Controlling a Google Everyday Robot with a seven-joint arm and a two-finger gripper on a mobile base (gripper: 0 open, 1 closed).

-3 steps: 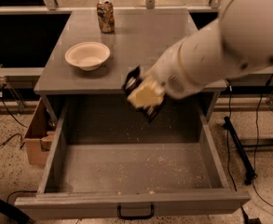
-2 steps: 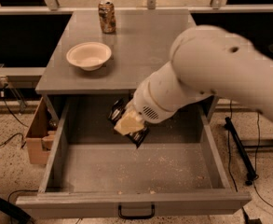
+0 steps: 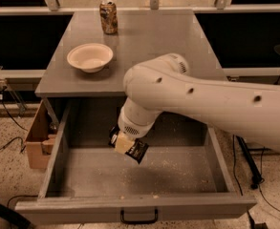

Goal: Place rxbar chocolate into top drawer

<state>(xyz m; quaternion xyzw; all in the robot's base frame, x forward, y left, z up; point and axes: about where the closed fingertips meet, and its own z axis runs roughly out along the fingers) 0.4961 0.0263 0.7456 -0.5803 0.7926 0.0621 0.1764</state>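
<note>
Gripper (image 3: 124,143) sits at frame centre, just below the tabletop's front edge and inside the open mouth of the top drawer (image 3: 55,162). Its fingers are clamped on the rxbar chocolate (image 3: 139,150). The tan pads cross the bar's middle, and black wrapper sticks out on both sides.

The bar is tilted, lower end toward the right. It sits over the drawer floor, just left of centre. I can't tell whether it touches the floor.

Room to move:
- The drawer is pulled fully out toward the bottom of the frame.
- The gripper is near the middle of the drawer's width, with open floor on both sides and toward the front rim.
- The tabletop's front edge overhangs the back of the drawer, right above the wrist.
- The arm (image 3: 211,101) comes in from the right of the frame and crosses over the drawer's right rear corner.

Materials and shapes:
- The drawer is a grey painted box, wide and shallow, its floor speckled with pale crumbs.
- A black handle (image 3: 138,218) is on the front face.
- The table (image 3: 154,37) has a flat matte grey top.
- A round cream bowl (image 3: 90,57) is on the left of the table, and a brown-gold can (image 3: 108,17) stands upright behind it.
- The arm shell is smooth and white with small dark holes.
- A cardboard box (image 3: 36,140) sits on the speckled floor just outside the left wall.
</note>
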